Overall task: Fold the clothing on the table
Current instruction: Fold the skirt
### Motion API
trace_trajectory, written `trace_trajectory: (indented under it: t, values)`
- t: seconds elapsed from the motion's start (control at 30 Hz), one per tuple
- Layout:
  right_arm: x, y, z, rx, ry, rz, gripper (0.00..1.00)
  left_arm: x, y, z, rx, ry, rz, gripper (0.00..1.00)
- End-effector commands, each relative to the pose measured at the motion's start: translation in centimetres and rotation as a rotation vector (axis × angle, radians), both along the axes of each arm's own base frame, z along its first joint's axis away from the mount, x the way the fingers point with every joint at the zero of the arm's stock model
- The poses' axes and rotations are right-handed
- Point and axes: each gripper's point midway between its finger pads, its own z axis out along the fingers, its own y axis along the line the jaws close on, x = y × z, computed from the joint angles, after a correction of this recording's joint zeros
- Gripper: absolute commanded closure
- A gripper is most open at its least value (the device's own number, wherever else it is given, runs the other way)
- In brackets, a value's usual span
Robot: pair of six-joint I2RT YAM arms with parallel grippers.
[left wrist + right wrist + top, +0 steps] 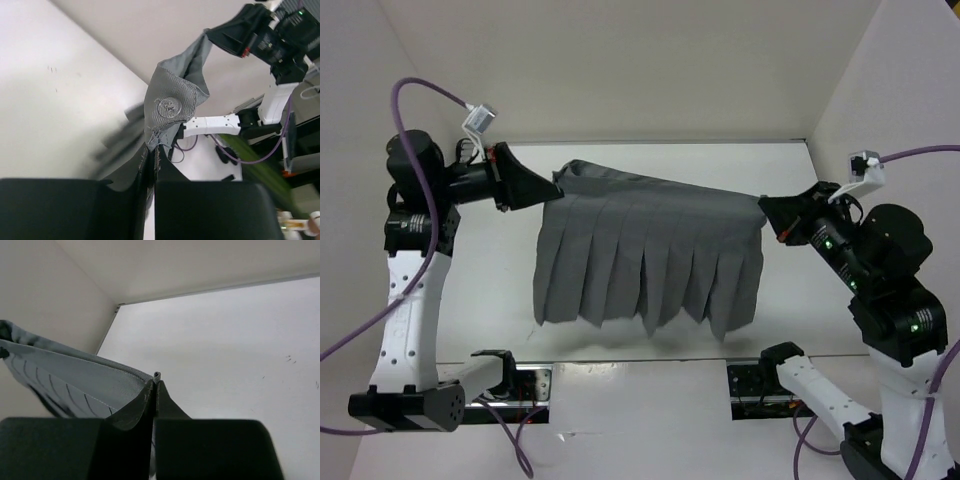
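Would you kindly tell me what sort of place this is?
Probably a lab robot cell: white table boxed by white walls, left arm and right arm bolted at its edge, grey skirt stretched between them.

A thin mid-grey pleated skirt [650, 255] hangs like a curtain between the left gripper [557, 188] and the right gripper [764, 207], both pinching its top edge. It blocks any straight pass across the middle of the flat white table [650, 160]. Behind the skirt, a bare strip runs to the white back wall [620, 60]. In front of the skirt, bare table reaches the black-and-white arm bases [405, 400]. To either side of the skirt, the arms, looping purple cables [420, 90] and white side walls [905, 90] crowd the room.
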Motion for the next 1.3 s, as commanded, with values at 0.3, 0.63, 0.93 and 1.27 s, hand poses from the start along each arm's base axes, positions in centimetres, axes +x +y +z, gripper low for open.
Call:
trace_trajectory:
  t: [0.3, 0.63, 0.93, 1.27]
  values:
    - [15.4, -0.4, -6.2, -0.136, 0.133, -0.152, 1.00, 16.0, 2.5, -10.4, 0.030, 0.306, 0.149, 0.92]
    - [21.6, -2.4, 3.5, -0.150, -0.061, -0.298, 1.00, 23.4, 3.0, -1.9, 0.008, 0.111, 0.166, 0.89]
    - [19.1, -0.4, -8.0, -0.162, 0.169, -0.175, 1.00, 20.6, 1.2, -7.3, 0.056, 0.177, 0.151, 0.82]
    - [2.3, 7.5, -22.6, 0.045, 0.738, 0.073, 1.00, 6.4, -0.3, -27.6, 0.192, 0.694, 0.213, 0.83]
